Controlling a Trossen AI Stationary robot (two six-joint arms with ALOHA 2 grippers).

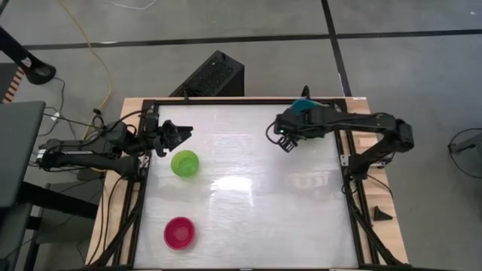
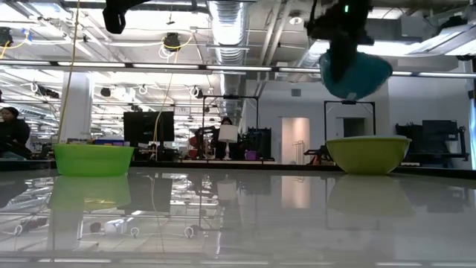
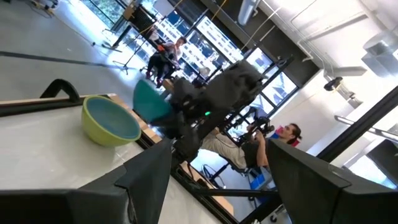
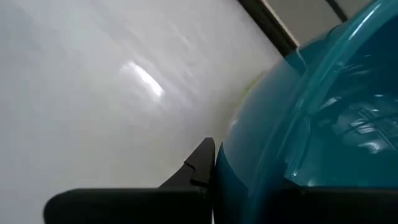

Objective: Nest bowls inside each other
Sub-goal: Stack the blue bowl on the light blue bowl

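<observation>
My right gripper (image 1: 286,141) hangs over the table's far right part, shut on the teal bowl (image 2: 355,74). That bowl hangs tilted above the olive-green bowl (image 2: 368,154), which rests on its base with a light blue bowl (image 3: 112,118) inside it. In the high view my right arm hides that pair, and only a bit of the teal bowl (image 1: 305,108) shows. The lime green bowl (image 1: 185,162) stands at the left, the magenta bowl (image 1: 180,233) near the front left. My left gripper (image 1: 177,134) waits open, raised beside the lime green bowl. My right gripper holds the teal bowl by its rim (image 4: 292,155). One finger (image 4: 202,165) lies against the outside of the wall; the bowl hides the other. The fingers slant down from above. The bowl is lifted clear and hangs tilted below the gripper.
The white table top (image 1: 256,203) has free room in the middle and at the front right. A black frame (image 1: 348,173) borders it. A black box (image 1: 215,75) stands beyond the far edge. People sit in the room beyond (image 3: 286,134).
</observation>
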